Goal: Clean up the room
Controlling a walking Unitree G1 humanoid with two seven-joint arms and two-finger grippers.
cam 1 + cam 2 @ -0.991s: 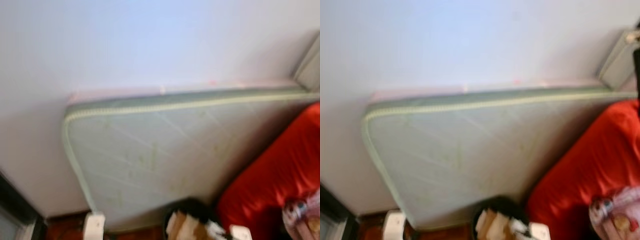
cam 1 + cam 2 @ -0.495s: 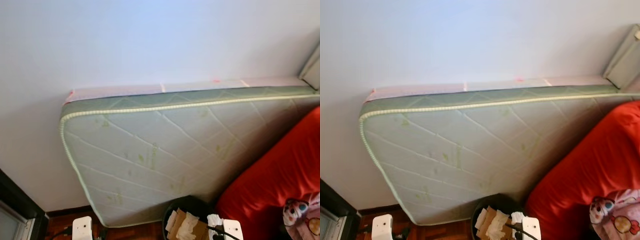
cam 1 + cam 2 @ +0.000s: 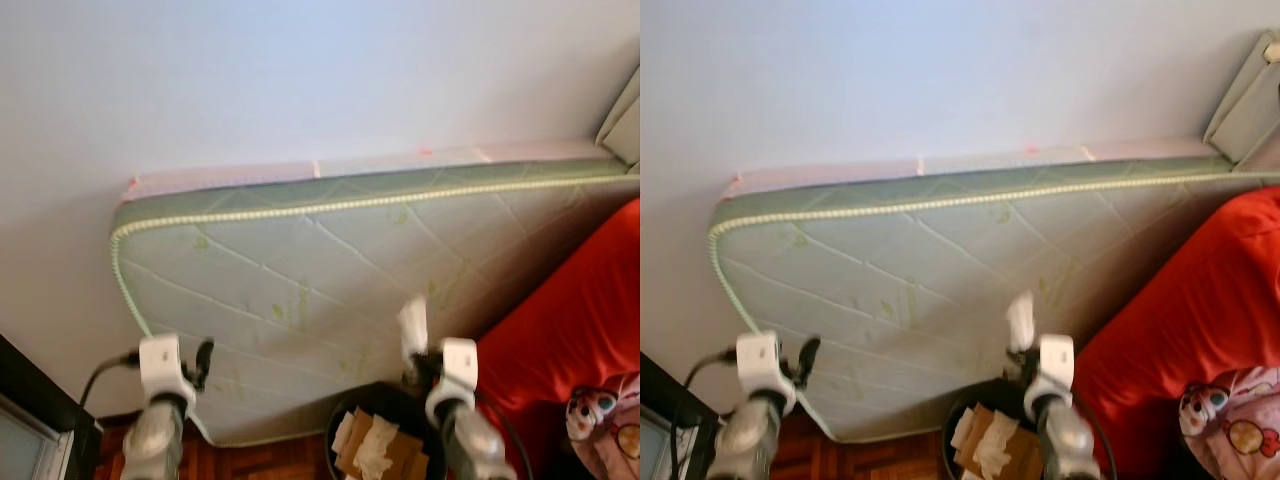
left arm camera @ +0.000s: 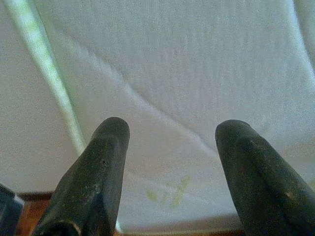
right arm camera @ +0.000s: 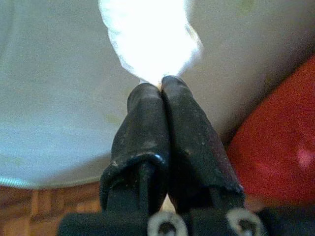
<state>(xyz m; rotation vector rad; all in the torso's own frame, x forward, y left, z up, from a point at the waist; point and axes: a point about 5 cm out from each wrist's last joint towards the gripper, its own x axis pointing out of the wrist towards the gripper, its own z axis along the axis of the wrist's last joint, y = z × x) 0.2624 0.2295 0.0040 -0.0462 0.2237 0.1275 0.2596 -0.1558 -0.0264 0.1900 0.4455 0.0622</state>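
Both arms risen into view; right gripper (image 5: 161, 87) pinching white tissue (image 5: 150, 39); left gripper (image 4: 170, 132) wide open, empty.

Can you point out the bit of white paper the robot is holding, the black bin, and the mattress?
white paper (image 3: 412, 322), left eye view, on its upper half
black bin (image 3: 343, 419), left eye view, on its rim
mattress (image 3: 300, 255), left eye view, on its quilted face

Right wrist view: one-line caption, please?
Right gripper shut on a white tissue, held up before the leaning mattress.
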